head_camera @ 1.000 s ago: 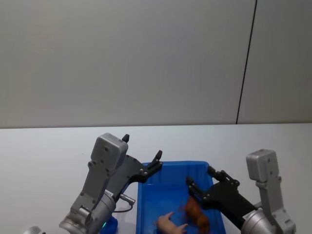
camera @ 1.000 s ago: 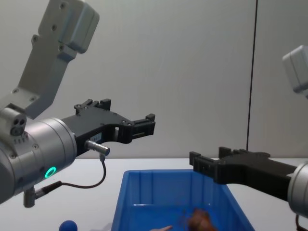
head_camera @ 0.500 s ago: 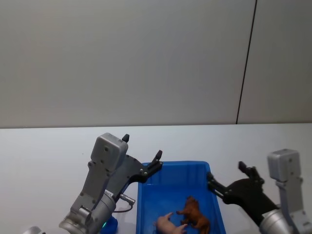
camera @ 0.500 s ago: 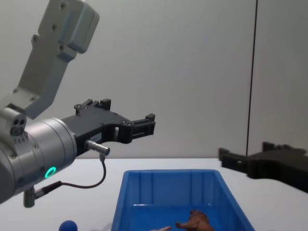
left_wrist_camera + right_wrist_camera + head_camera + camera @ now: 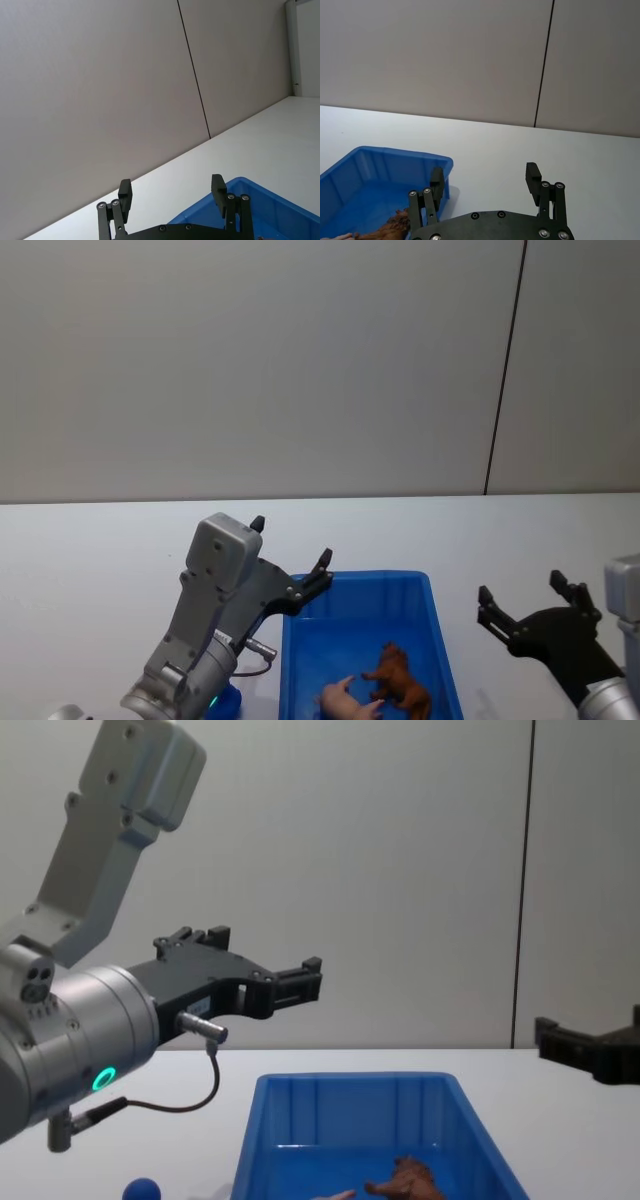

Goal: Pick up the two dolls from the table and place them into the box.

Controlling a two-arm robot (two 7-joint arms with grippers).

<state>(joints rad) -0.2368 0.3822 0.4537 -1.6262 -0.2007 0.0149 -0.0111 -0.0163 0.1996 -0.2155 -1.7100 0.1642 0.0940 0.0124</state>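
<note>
Box point(image 5: 368, 579): bright blue throughout, rim and walls alike. The inner walls carry a pattern of vertical ribs.

Lion figurine point(image 5: 401, 681): reddish brown.

Second figure point(image 5: 347, 701) in the box: pale pink.

Round-topped toy point(image 5: 143, 1189): dark blue, plain.

Desk point(image 5: 90, 560): plain white, unpatterned.

Left tool point(image 5: 171, 186) and right tool point(image 5: 485, 173): matt black, with small silver screw heads at the finger joints.

Left arm point(image 5: 90, 1030): silver-grey housing with a glowing green ring indicator point(image 5: 102, 1078).

Right arm housing point(image 5: 625, 588): light grey.

Wall point(image 5: 250, 360): uniform grey-beige, crossed by one dark vertical seam point(image 5: 505, 370).
</note>
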